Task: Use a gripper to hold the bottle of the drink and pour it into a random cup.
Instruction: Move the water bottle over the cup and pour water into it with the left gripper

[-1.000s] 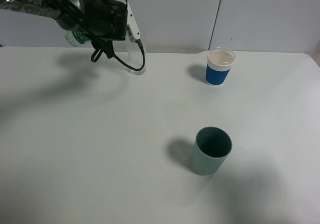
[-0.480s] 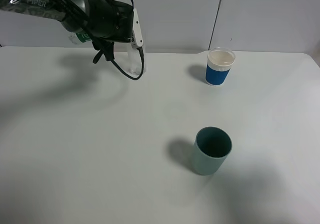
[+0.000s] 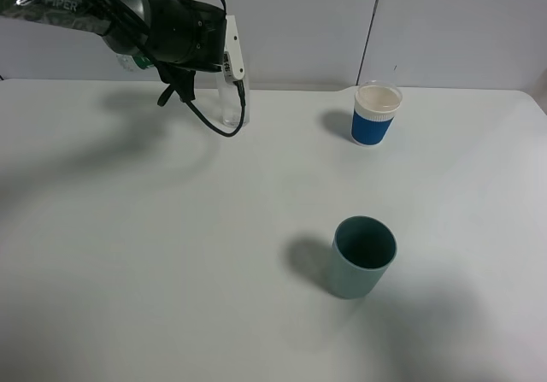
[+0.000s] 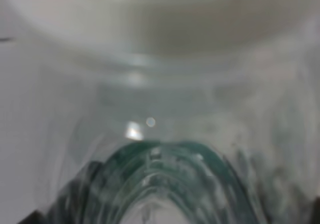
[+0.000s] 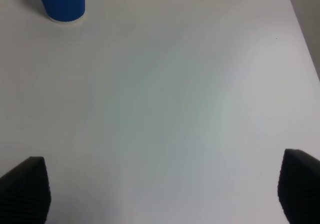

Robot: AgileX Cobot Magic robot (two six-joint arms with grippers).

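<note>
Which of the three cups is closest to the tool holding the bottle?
The clear glass at the back, right by the tool; the blue cup and teal cup stand far off.

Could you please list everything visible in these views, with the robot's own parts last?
table: one, white, under everything.
blue cup: one, blue with a white rim, far right of the table.
teal cup: one, teal, near side, right of centre.
glass: one, clear, tall, far left, below the left gripper.
bottle: one, clear with a green label, held in the left gripper above the glass.
left gripper: one, black with a white camera on it, shut on the bottle.
right gripper: one, dark fingertips, open, over bare table.
</note>
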